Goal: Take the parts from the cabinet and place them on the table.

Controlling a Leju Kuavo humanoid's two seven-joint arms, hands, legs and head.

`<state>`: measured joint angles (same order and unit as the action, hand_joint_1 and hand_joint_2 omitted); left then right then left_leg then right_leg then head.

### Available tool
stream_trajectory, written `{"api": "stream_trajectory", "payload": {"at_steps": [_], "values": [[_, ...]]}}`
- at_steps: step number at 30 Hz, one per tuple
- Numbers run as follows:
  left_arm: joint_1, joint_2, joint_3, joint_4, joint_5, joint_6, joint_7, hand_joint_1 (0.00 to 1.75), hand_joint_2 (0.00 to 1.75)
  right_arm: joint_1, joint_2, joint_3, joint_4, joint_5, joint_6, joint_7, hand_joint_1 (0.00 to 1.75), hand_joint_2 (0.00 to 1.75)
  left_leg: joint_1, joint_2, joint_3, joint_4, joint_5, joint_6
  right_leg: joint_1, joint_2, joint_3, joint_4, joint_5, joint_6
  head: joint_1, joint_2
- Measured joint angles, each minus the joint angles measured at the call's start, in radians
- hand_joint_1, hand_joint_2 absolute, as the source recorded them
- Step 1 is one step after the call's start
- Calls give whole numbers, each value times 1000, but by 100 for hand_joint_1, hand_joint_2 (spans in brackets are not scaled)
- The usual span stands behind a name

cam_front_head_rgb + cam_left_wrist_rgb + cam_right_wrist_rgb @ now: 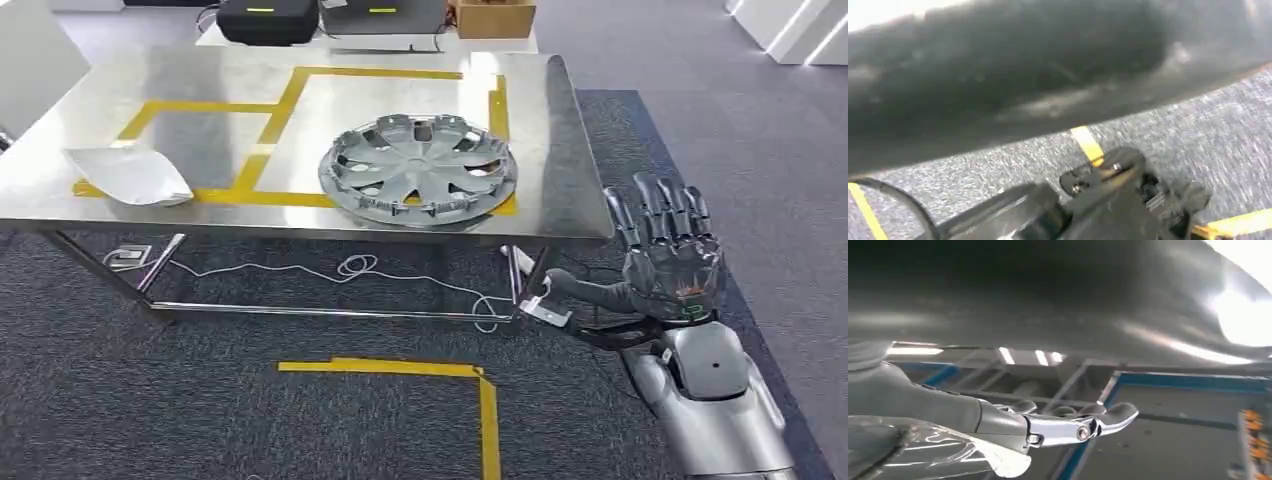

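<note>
Your head view is bright and evenly lit; the steel table (pixel 560 150) shows soft glare. Your left wrist view is motion-blurred, a dark smear across most of it. Your right wrist view is dim, with a blown-out white patch.

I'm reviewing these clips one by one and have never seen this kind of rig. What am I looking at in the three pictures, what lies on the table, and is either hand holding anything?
This is a two-legged humanoid robot with two silver arms ending in many-fingered hands. The head view looks forward and down from high on its body. There a steel table marked with yellow tape carries a grey wheel cover and, near its left end, a pale curved panel. The right hand is raised beside the table's right end, its fingers spread, holding nothing. The other two pictures come from cameras at the wrists and are turned. The right wrist view shows that same hand under a blurred metal surface. The left wrist view is blurred: grey carpet, yellow tape and dark parts, so the left hand's state cannot be told.
</note>
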<state>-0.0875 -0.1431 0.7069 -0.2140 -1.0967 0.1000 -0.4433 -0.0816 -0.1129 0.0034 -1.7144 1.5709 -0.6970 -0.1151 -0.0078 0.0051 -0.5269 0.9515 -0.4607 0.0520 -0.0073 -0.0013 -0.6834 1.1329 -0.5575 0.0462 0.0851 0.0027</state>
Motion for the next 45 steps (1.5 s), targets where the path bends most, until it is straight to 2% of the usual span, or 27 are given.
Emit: {"api": "stream_trajectory", "payload": {"at_steps": [1,2,4,6,8,11,12,14,16,17,18,19,21,22,23,27,28,31,32,33,34,36,37,39,41,43,45], "values": [[1,-1,5,0,2,3,-4,0,0,30,17,-16,-11,0,0,25,0,0,-1,0,-13,2,9,1,0,0,-17,81,-47,3,-1,0],[3,-1,12,0,4,4,-6,0,0,59,31,-26,-18,-4,0,43,0,0,-2,0,-25,4,16,1,0,0,-27,144,-65,5,0,0],[9,-2,19,0,11,14,-11,0,0,109,68,-59,-20,-91,0,-17,0,0,-4,2,-52,14,30,-1,0,0,6,155,-11,6,0,0],[14,-3,33,0,11,21,-21,0,0,142,136,-150,5,-223,0,-167,0,0,-5,3,-77,26,40,-6,0,0,119,2,57,0,0,0],[18,-8,55,0,14,32,-28,0,0,136,206,-287,109,-313,0,-310,0,0,-9,3,-89,38,48,-15,6,-5,236,-164,13,-6,-1,0],[29,-11,77,0,20,35,-32,0,0,152,281,-476,242,-395,0,-391,0,0,-6,1,-93,33,73,-27,11,-5,231,-175,17,-17,0,0],[37,-10,86,1,21,35,-32,0,0,151,298,-515,281,-396,0,-398,0,0,-11,0,-96,34,76,-34,2,-4,211,-185,32,-31,-2,0],[39,-10,95,1,21,38,-30,0,0,120,312,-599,426,-378,0,-375,0,0,-4,-3,-111,84,-13,-46,-3,-3,206,-185,51,-50,-7,0],[37,-10,102,1,21,45,-28,0,0,111,314,-712,597,-375,3,-342,0,0,4,-3,-146,238,-131,-56,-2,-9,180,-181,69,-53,-11,0],[38,-10,107,1,21,49,-27,0,0,103,310,-771,713,-367,4,-300,0,0,8,-3,-157,311,-159,-61,-2,-14,169,-179,78,-52,-11,0],[39,-11,111,2,19,50,-24,0,0,98,298,-826,830,-359,8,-250,0,0,11,-3,-154,346,-153,-65,-3,-18,155,-174,85,-51,-11,0],[42,-12,113,2,16,51,-22,0,0,100,292,-873,926,-356,25,-184,0,0,15,-3,-132,338,-124,-69,-4,-21,141,-167,90,-48,-11,0],[45,-11,114,2,9,53,-22,0,0,96,286,-946,1090,-346,91,-23,0,0,24,-3,-34,201,-52,-74,-6,-18,107,-147,99,-42,-11,0],[43,-11,114,2,7,56,-22,0,0,92,285,-970,1147,-343,126,51,0,0,27,-6,31,103,-45,-73,-8,-14,95,-136,103,-38,-12,0],[40,-12,114,2,3,57,-23,0,0,89,285,-990,1194,-342,154,104,0,0,24,-15,70,38,-84,-70,-5,-10,85,-129,108,-31,-13,0],[38,-13,115,2,-2,68,-29,0,0,76,285,-1053,1333,-351,227,130,0,0,15,-11,47,25,-56,-44,-10,1,75,-140,149,2,-11,0],[34,-15,115,3,-2,68,-30,0,0,73,285,-1065,1355,-356,240,119,0,0,22,-3,38,18,-41,-33,-15,1,69,-131,130,5,-16,0],[32,-20,115,3,-8,68,-34,0,0,61,284,-1090,1399,-370,272,68,0,0,17,0,-10,19,-3,-17,-14,0,15,35,-59,6,-8,0],[32,-22,115,3,-8,67,-35,0,0,55,282,-1096,1408,-372,278,61,0,0,14,2,-29,20,12,-16,-13,0,4,113,-98,8,-8,0],[32,-23,115,3,-9,65,-36,0,0,50,279,-1101,1417,-375,280,53,0,0,12,5,-50,21,28,-17,-13,0,5,168,-97,8,-8,0],[32,-24,115,3,-10,64,-37,0,0,47,278,-1107,1425,-377,285,43,0,0,11,5,-69,23,43,-19,-12,0,24,181,-59,7,-8,0],[32,-27,115,3,-10,64,-37,0,0,44,275,-1113,1433,-378,294,30,0,0,11,6,-105,30,67,-24,-12,0,109,103,30,3,-8,0],[31,-29,115,3,-10,64,-37,0,0,41,274,-1114,1437,-378,296,28,0,0,11,5,-120,34,78,-27,-12,0,176,18,41,0,-7,0],[30,-33,115,3,-12,64,-37,0,0,29,274,-1114,1442,-378,298,25,0,0,6,5,-131,47,99,-39,-8,1,333,-209,-37,-8,-4,0],[30,-34,115,3,-12,63,-37,0,0,26,274,-1117,1451,-378,299,24,0,0,11,8,-130,37,124,-49,-2,2,307,-200,-35,-15,-5,0],[32,-35,115,5,-12,63,-37,0,0,26,274,-1122,1461,-378,300,24,0,0,14,3,-139,34,130,-63,-8,-4,284,-197,-11,-38,-6,0],[39,-35,115,5,-12,63,-36,0,0,28,272,-1127,1463,-380,299,25,0,0,18,1,-158,114,-12,-74,-6,-8,251,-194,16,-54,-12,0]]}}
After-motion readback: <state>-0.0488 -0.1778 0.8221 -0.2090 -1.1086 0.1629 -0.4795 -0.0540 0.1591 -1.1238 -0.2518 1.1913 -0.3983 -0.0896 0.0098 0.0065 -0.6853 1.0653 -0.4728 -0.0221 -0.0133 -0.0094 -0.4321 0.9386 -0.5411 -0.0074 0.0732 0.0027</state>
